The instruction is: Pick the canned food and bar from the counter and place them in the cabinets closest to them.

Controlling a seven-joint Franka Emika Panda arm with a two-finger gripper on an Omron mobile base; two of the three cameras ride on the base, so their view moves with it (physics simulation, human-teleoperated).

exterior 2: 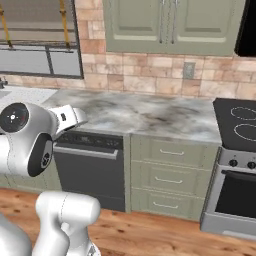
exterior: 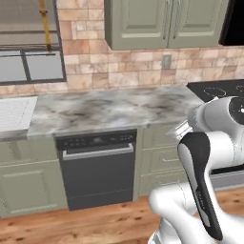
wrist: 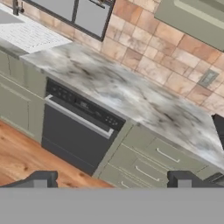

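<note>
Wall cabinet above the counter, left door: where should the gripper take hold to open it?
Likely its slim vertical handle by the centre seam, from the front, jaws spanning it sideways; the flat door offers no other hold.

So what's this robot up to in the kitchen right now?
Nothing is being handled yet. The white arm is folded up in front of a marbled counter that sits above a dark dishwasher, with a stove to the right. Its gripper is open and holds nothing, well short of the counter and aimed toward it. The wall cabinets above are shut. On this stretch of counter I can't see a can or a bar.
</note>
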